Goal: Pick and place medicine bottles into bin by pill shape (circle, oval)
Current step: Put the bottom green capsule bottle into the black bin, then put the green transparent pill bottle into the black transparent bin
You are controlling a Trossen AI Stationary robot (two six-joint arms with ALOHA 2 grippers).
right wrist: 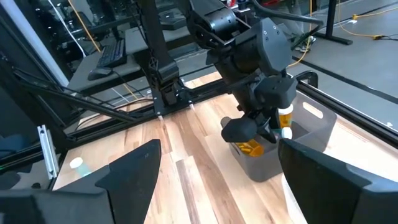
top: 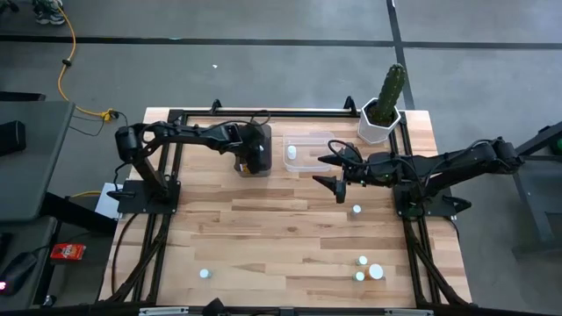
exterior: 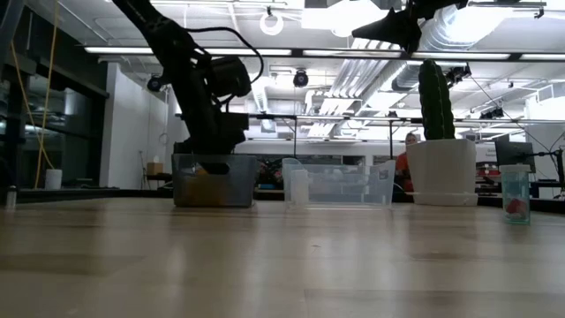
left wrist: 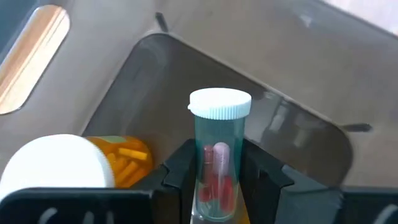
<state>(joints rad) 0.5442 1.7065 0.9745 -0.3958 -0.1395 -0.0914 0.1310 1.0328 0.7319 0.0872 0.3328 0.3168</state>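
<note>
Left end effector (left wrist: pixel 214 180) grips a clear cylindrical ribbed-cap bottle (left wrist: pixel 217 155) inside the smoky-grey bin (left wrist: pixel 280 112) — right end effector (top: pixel 338 180) spread wide.

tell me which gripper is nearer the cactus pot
Right. The right gripper hangs open just beside the clear bin, a short way from the cactus pot; the left gripper is over the dark bin, farther off.

Bright, even overhead strip lighting (glaring in the low view), soft shadows, blurred near tabletop (exterior: pixel 282 265).
</note>
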